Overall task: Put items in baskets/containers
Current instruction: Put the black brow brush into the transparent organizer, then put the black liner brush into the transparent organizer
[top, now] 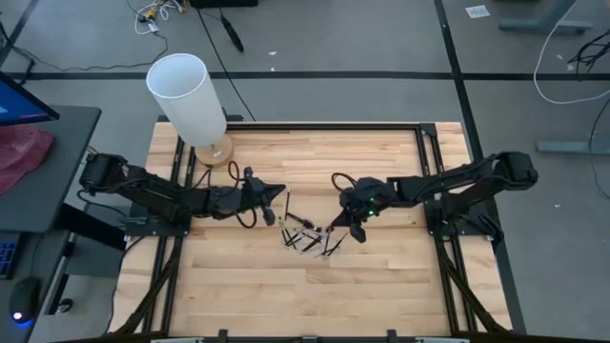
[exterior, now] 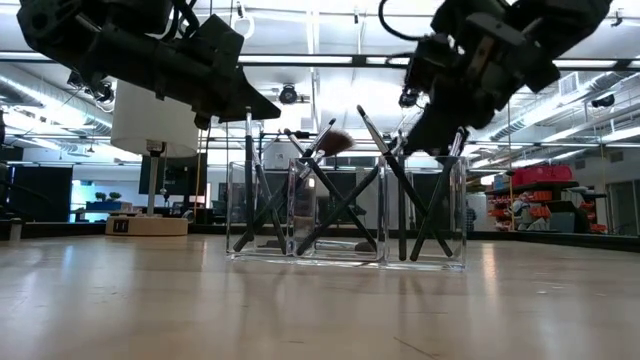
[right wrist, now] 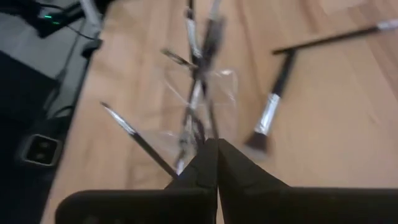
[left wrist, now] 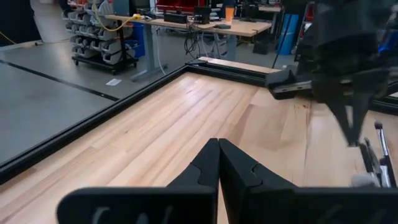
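The clear plastic holder (exterior: 345, 215) stands mid-table, and several thin black brushes (exterior: 330, 190) lean crossed inside it, tips up; in the high view they show as a dark cluster (top: 307, 238). Two more brushes (right wrist: 273, 106) (right wrist: 329, 37) lie flat on the wood beside it, one of them near my left gripper (top: 288, 205). My right gripper (right wrist: 214, 149) is shut and hangs just above the holder's right end (exterior: 425, 135). My left gripper (left wrist: 217, 162) is shut and hovers left of the holder, above the table (top: 278, 195). My right gripper's shut fingertips (right wrist: 205, 152) come slanting down from the table's right onto the upper ends of the brushes standing in the holder (right wrist: 196, 124). Whether they touch or pinch one of them, I cannot tell.
A tall white cylinder on a round wooden base (top: 191, 95) stands at the table's far left corner. Black frame rails (top: 429, 171) run along the table's sides. Bare wood lies toward the near edge (top: 305, 295).
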Available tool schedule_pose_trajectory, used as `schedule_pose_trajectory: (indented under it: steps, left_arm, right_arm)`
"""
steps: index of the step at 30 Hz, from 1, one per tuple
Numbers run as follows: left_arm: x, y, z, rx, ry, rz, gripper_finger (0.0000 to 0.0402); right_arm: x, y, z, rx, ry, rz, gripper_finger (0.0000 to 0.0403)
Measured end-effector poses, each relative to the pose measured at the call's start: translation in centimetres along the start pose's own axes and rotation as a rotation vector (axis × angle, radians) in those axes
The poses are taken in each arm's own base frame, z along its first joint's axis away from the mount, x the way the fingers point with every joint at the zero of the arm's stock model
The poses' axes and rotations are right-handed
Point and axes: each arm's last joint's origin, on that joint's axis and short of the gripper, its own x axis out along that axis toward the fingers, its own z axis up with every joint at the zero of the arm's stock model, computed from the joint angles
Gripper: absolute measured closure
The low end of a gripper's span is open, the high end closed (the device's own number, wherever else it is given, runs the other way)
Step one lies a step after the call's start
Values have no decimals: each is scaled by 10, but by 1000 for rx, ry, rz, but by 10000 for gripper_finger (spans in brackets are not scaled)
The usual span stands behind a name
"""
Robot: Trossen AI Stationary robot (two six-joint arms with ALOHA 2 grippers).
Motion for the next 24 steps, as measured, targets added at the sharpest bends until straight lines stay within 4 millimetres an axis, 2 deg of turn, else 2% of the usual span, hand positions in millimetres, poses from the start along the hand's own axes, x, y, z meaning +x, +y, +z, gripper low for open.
schedule_pose_trajectory:
  steps: [5, 11, 16, 24]
  left_arm:
    - [0, 0, 0, 2, 1, 0, 394]
    - [0, 0, 0, 3, 3, 1, 395]
    - [0, 0, -1, 4, 6, 1, 391]
    - [0, 0, 0, -15, 5, 0, 390]
  right_arm:
    - [-2, 7, 10, -49, -10, 76, 401]
    - [-6, 9, 16, -123, -48, 42, 401]
    - [-24, 11, 24, -186, -126, -111, 400]
    - [-70, 12, 34, -196, -304, -463, 400]
